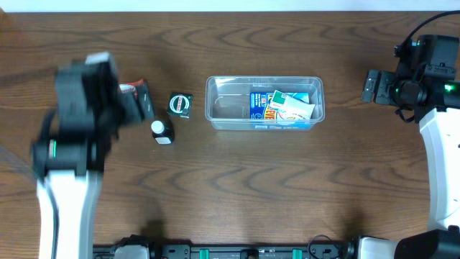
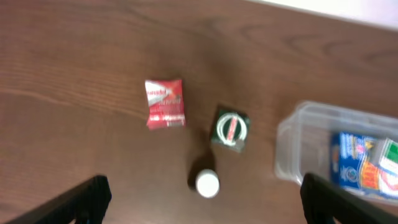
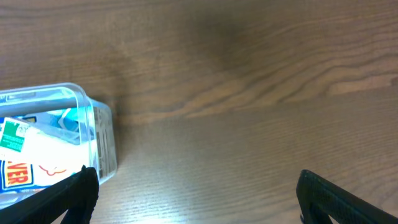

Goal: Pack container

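The container (image 1: 230,108) sits mid-table, slightly toward the far edge, with printed packets (image 1: 282,106) in its right end. Both the left hand (image 2: 202,194) and right hand (image 3: 196,186) are spread wide and empty, near the left and right edges

Packets (image 1: 282,106) in container (image 1: 226,109) — bottle (image 1: 162,132) leftward

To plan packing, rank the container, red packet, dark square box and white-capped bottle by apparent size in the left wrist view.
1. container, though cut off at the edge.
2. red packet, barely ahead of
3. dark square box.
4. white-capped bottle, seen end-on.
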Tool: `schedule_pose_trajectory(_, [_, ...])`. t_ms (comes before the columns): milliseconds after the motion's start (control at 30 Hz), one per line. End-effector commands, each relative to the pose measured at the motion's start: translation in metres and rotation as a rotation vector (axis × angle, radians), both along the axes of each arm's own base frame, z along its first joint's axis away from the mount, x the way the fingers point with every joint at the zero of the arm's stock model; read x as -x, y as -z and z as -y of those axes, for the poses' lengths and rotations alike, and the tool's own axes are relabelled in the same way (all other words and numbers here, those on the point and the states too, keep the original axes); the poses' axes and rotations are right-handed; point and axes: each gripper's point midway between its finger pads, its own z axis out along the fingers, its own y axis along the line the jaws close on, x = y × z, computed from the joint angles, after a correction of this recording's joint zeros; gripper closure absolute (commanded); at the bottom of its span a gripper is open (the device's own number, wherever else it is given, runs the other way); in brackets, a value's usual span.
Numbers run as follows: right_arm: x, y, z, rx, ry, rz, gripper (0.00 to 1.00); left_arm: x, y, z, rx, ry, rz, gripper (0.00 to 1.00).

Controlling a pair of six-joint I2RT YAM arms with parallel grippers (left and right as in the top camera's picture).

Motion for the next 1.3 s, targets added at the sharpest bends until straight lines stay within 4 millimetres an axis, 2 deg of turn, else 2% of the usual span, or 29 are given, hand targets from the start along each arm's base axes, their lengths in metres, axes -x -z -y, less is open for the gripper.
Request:
schedule_pose_trajectory(0, [-0.001,-0.008,0.003,-0.001,0.019,0.022,0.01,-0.036,0.018,-0.004,-0.056,0.04,-0.094,0.02])
schedule_pose_trajectory(100, [-0.001,-0.008,0.003,-0.001,0.019,0.022,0.01,-0.057,0.044,-0.009,-0.066,0.034,-0.151,0.02])
schedule_pose_trajectory(200, [-0.001,-0.008,0.003,-0.001,0.019,0.022,0.01,-0.068,0.074,-0.017,-0.05,-0.002,-0.219,0.02])
schedule_pose_trajectory(367, [-0.001,-0.008,0.003,-0.001,0.019,0.022,0.01,-0.077,0.116,-0.04,0.008,-0.124,-0.312,0.02])
schedule_pose_trajectory(600, [-0.001,-0.008,0.003,-0.001,0.019,0.022,0.01,-0.09,0.16,-0.06,0.061,-0.244,-0.378,0.02])
schedule_pose_trajectory(867, [-0.001,-0.008,0.003,-0.001,0.019,0.022,0.01,-0.092,0.223,-0.053,0.126,-0.229,-0.526,0.02])
schedule_pose_trajectory(967, [-0.001,-0.008,0.003,-0.001,0.019,0.022,0.01,-0.093,0.227,-0.052,0.133,-0.228,-0.576,0.02])
schedule_pose_trajectory(1167, [-0.001,-0.008,0.003,-0.001,0.019,0.022,0.01,-0.104,0.207,-0.054,0.131,-0.223,-0.623,0.02])
schedule_pose_trajectory(1267, [-0.001,-0.008,0.003,-0.001,0.019,0.022,0.01,-0.107,0.205,-0.054,0.128,-0.212,-0.639,0.02])
